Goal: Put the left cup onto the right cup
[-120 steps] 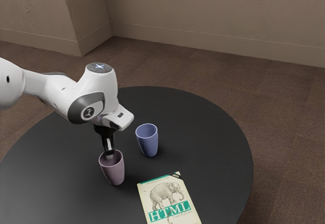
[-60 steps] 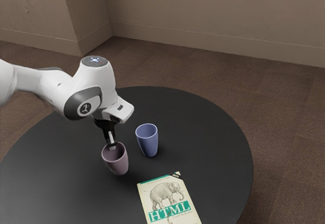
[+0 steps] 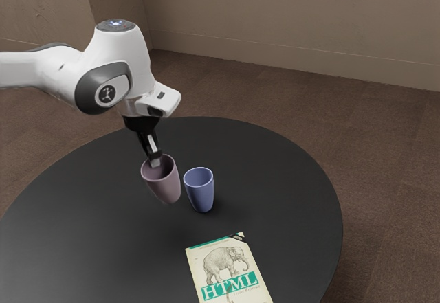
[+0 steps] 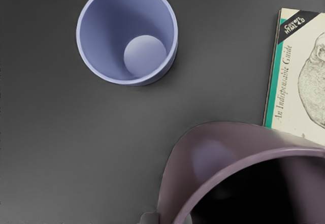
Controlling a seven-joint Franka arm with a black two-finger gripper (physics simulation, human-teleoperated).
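Right, the black gripper (image 3: 155,160) grips the mauve cup (image 3: 162,181) by its rim, fingers drawn narrow with one inside the wall and one outside (a proper pinch from both sides). The white arm (image 3: 69,83) reaches in from the exterior view's left, and the cup hangs tilted beneath it, mouth leaning to that view's left and base angled toward the blue cup (image 3: 199,188). It looks to be clear of the round black table (image 3: 289,179).

The blue cup stands upright on the tabletop just beside the mauve one, on the exterior view's right of it, with a sliver of gap between them. From the wrist camera we look straight down into the blue cup's open mouth (image 4: 127,33), and dark table shows between it and the mauve rim (image 4: 244,173) under the hand.

An HTML book (image 3: 227,270) with an elephant on its cover lies flat toward the table's near edge, apart from both cups.
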